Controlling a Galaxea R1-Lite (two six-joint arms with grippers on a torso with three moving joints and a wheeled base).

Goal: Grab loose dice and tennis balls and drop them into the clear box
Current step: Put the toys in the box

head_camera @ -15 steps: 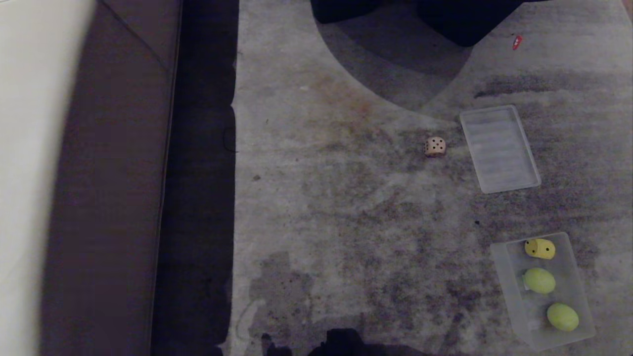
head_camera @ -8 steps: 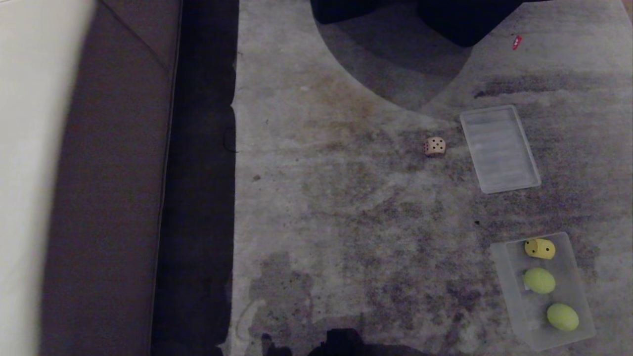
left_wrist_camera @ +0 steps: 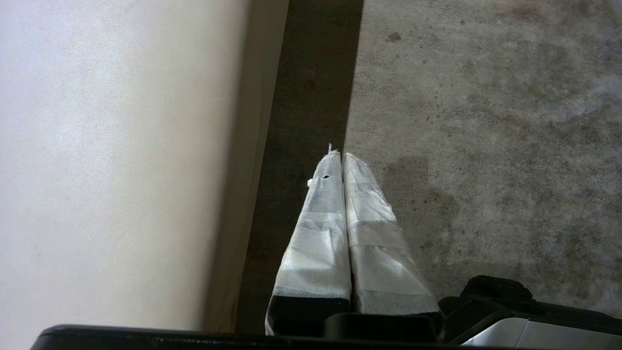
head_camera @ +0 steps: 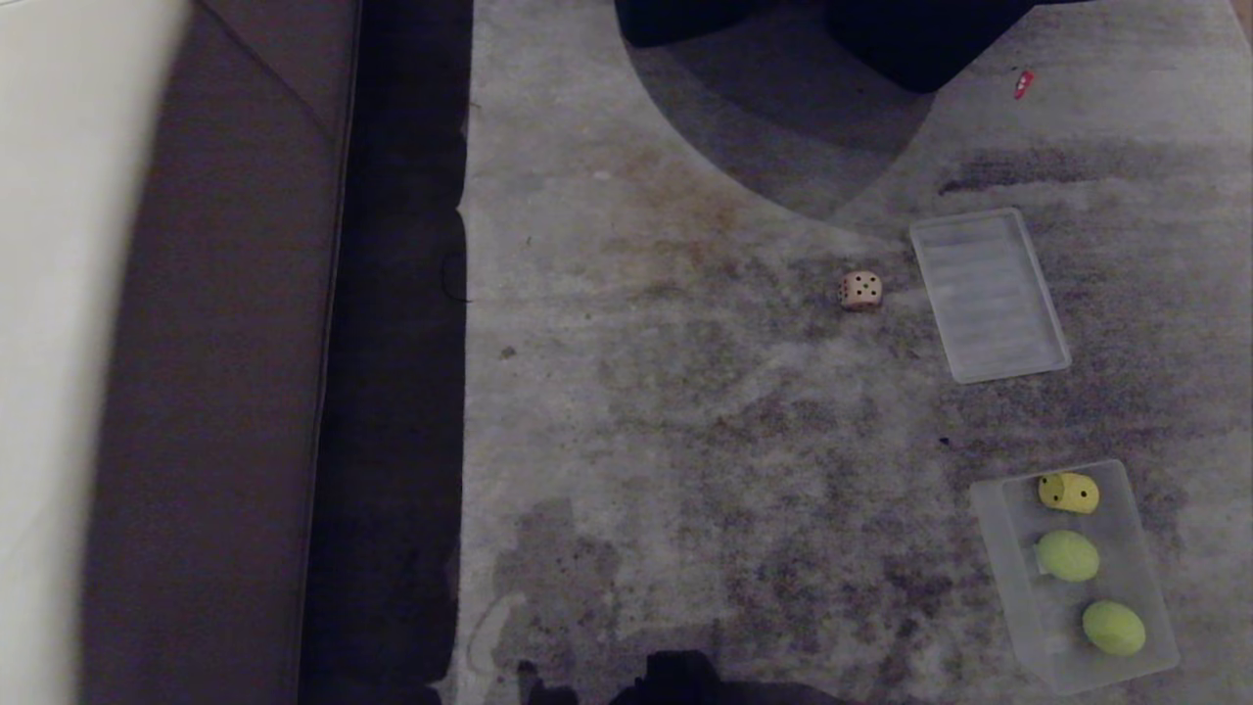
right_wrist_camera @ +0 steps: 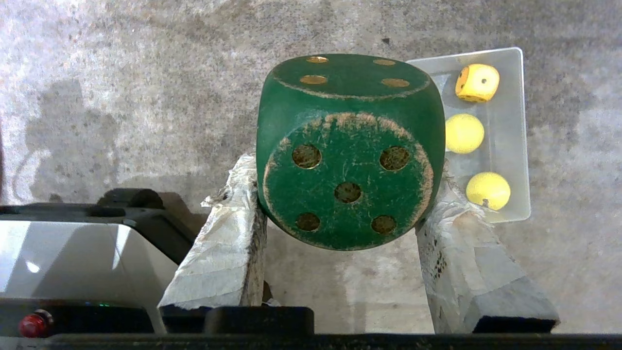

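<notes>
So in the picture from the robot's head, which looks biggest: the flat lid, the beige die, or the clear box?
1. Clear box and flat lid: the box looks clearly bigger.
2. Beige die: clearly smallest.

Stained grey carpet (head_camera: 685,441) beside a brown sofa (head_camera: 225,392)

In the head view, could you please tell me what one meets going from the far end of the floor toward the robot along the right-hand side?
Small red object → ribbed lid → clear box holding, far to near, the yellow die, one tennis ball, then another tennis ball.
</notes>
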